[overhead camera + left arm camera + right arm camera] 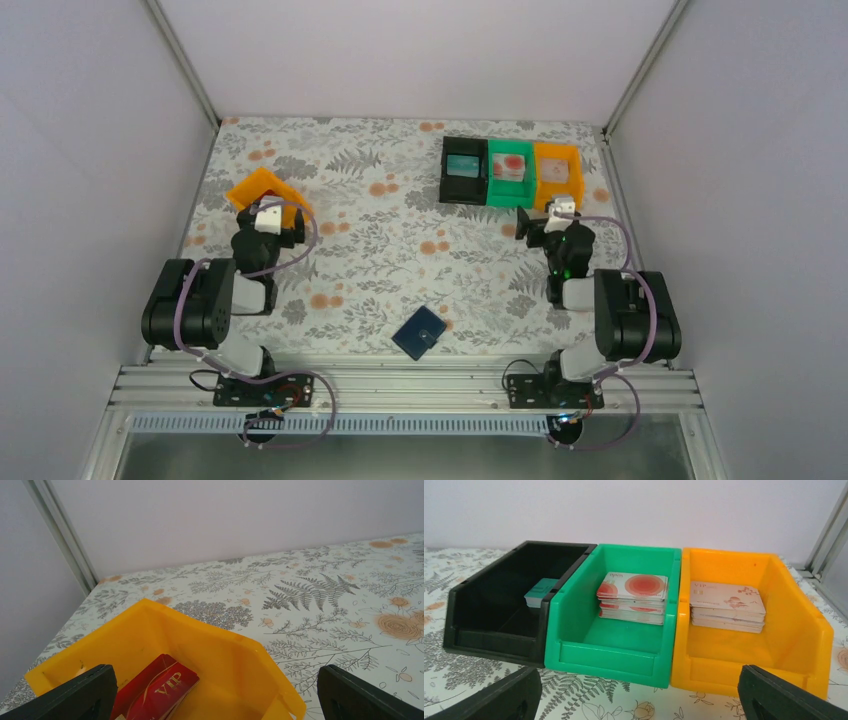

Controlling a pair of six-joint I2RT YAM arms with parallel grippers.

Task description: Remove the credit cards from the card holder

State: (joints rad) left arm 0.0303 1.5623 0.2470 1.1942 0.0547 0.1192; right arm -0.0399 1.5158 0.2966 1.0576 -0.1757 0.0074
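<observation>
Two black robot arms are bolted at the near edge of a floral-print worktop [400, 250]. The left arm [205, 305] and right arm [625, 315] are both folded, with elbows drawn back over their bases and forearms reaching toward the far edge.

Between the two bases, close to the near edge, lies one card holder [420, 332]. It is a small navy square, folded shut and turned at an angle, with a dark tab on one edge. Neither arm touches it.

The left gripper [216, 692] hangs over one lone orange bin [210, 650] near the left edge. Its blunt black fingers [82, 692] are spread wide, with nothing between them. Inside that glossy plastic bin lies a red card [162, 687] with "VIP" in gold lettering.

The right gripper [639, 697] is near the far right corner, low and facing a row of three open-fronted plastic bins. Its fingers [774, 692] are also wide apart and hold nothing.

The three bins touch side by side:
- The black bin [489, 605] holds a small stack of teal cards [540, 592].
- The green bin [624, 645] holds a stack of white cards with red circles [634, 592].
- The right-hand orange bin [774, 630] holds a stack of pale floral cards [726, 605].

All the cards are thin, flat rectangles.
</observation>
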